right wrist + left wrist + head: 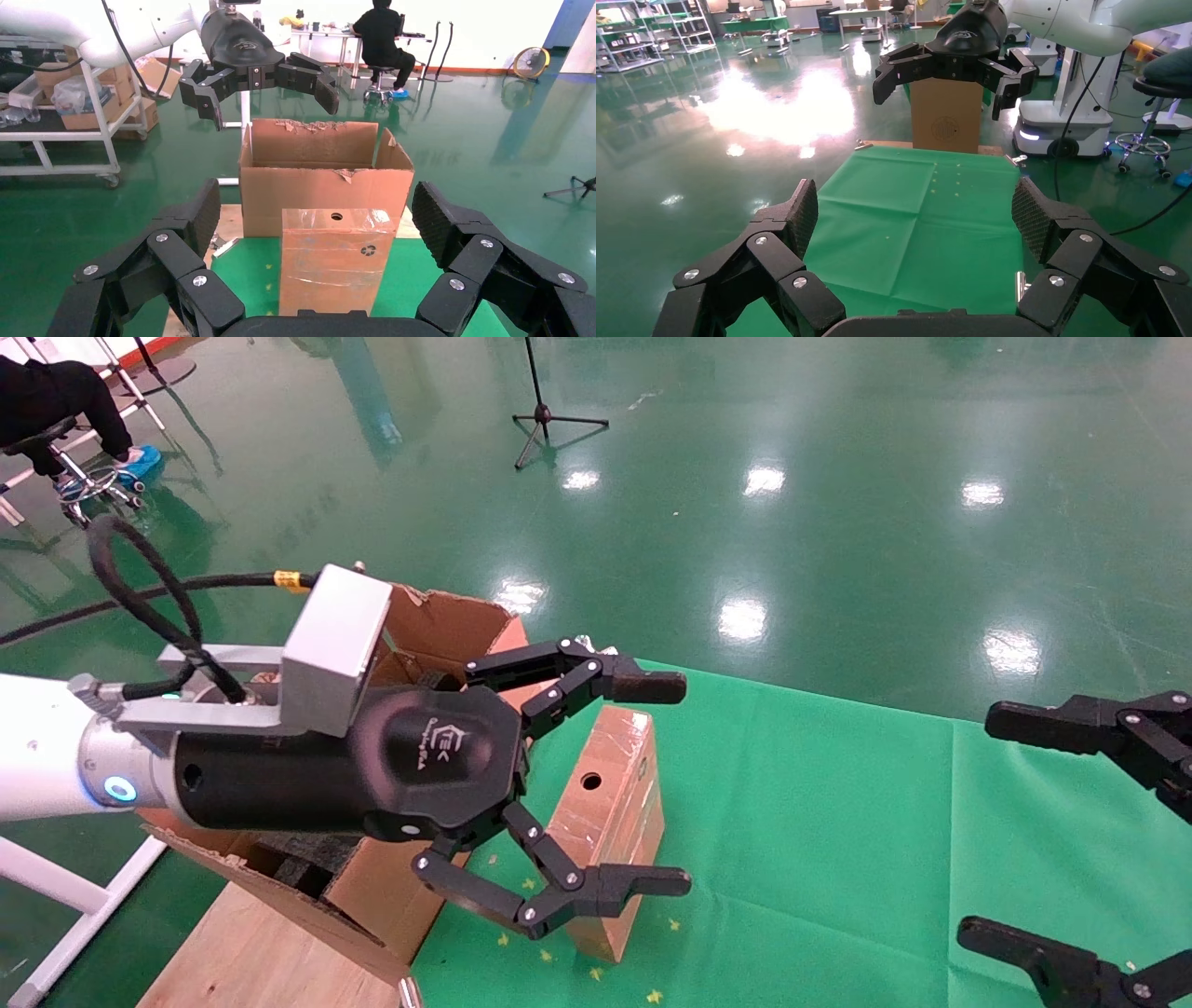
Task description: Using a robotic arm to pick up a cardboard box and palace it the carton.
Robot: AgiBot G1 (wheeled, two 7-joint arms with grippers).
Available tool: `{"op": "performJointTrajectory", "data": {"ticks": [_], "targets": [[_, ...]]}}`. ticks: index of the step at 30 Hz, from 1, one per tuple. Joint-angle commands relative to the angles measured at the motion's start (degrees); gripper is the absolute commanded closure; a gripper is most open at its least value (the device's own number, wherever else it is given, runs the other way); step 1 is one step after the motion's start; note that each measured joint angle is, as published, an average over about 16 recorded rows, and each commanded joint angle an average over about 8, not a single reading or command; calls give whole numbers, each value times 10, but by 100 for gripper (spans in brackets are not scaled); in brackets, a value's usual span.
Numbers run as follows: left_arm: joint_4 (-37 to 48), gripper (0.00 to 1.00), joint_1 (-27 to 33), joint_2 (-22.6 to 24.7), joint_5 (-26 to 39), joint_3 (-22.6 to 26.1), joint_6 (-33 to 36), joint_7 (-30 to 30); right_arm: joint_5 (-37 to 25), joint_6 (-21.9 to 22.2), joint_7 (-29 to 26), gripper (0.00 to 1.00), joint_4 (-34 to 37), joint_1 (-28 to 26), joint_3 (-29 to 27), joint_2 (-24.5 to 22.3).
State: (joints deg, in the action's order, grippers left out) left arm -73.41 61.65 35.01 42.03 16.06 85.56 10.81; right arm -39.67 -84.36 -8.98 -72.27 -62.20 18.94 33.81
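The cardboard box (610, 803), slim and wrapped in glossy tape, stands upright on the green cloth (819, 840), its top face with the round hole turned upward, just beside the carton (438, 626) (whether the two touch cannot be told). The left gripper (601, 784), on the white robotic arm (37, 747), hangs above the box with its fingers spread wide, one finger toward the box's far end and one toward its near end, holding nothing. The right gripper (1052, 822) waits well apart at the cloth's right side, fingers likewise spread and empty.

The right wrist view looks across at the box (334, 263) square-on, with the carton's (323, 175) ragged torn flaps behind it and the left gripper (267, 84) poised above both. The left wrist view shows only bare cloth (912, 217) between its own fingers (800, 214), with the right gripper (954, 74) facing it from afar.

The cloth covers a wooden tabletop (251, 952). Around it spreads a glossy green floor (838, 477); a seated person (383, 35) in black works at a desk, and a tripod stand (549, 416) stands beyond.
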Motion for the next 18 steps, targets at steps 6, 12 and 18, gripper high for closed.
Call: {"op": "performJointTrajectory", "data": {"ticks": [6, 12, 18], "targets": [[0, 0, 0, 0, 0, 0, 0, 0, 0, 0, 0, 0, 0, 0, 0, 0], [0, 0, 0, 0, 0, 0, 0, 0, 0, 0, 0, 0, 0, 0, 0, 0], [-6, 0, 5, -6, 15, 3, 0, -3, 0, 0, 0, 36, 0, 0, 0, 0]]}}
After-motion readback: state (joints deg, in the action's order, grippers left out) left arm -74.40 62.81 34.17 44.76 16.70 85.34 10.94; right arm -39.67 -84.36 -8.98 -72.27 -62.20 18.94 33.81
